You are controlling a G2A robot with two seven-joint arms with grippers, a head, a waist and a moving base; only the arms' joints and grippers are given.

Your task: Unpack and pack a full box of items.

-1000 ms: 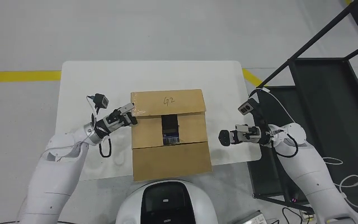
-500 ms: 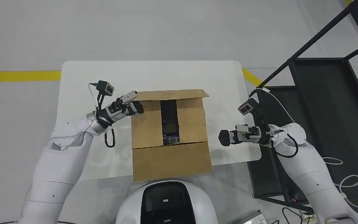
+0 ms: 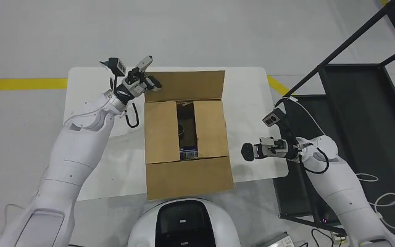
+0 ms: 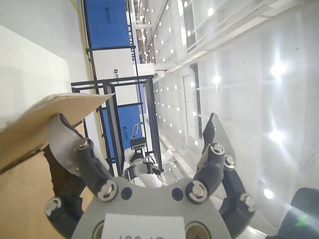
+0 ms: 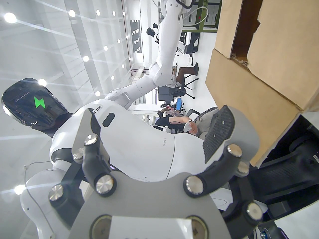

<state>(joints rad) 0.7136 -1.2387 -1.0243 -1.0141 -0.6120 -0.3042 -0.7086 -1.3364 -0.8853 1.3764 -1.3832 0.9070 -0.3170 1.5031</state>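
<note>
Top view: the cardboard box (image 3: 162, 133) sits in the middle of the white table (image 3: 247, 92). Its near flap (image 3: 188, 178) is folded out flat toward the robot, and its far flap (image 3: 185, 85) is raised and tipped away from the robot. The two side flaps lie across the top with a gap between them. In the gap are a dark round item (image 3: 181, 129) and, nearer the robot, a blue-labelled item (image 3: 189, 150). The left gripper (image 3: 150, 80) is at the far flap's left corner, touching the card. The right gripper (image 3: 247, 152) hangs off the box's right side, apart from it, above the right part of the table. A black rack (image 3: 345, 123) stands beyond that edge. A yellow line (image 3: 31, 83) runs on the floor left of the table. Left wrist view: the left gripper (image 4: 135, 123) has its jaws spread wide. One finger (image 4: 58, 130) lies against a face of the far flap (image 4: 49, 115) and the other finger (image 4: 216, 135) is in free air, so nothing is pinched between them. Right wrist view: the right gripper (image 5: 155, 115) also has its jaws wide apart, with nothing held. The box (image 5: 274, 50) side wall shows beyond one finger (image 5: 219, 128).
</note>
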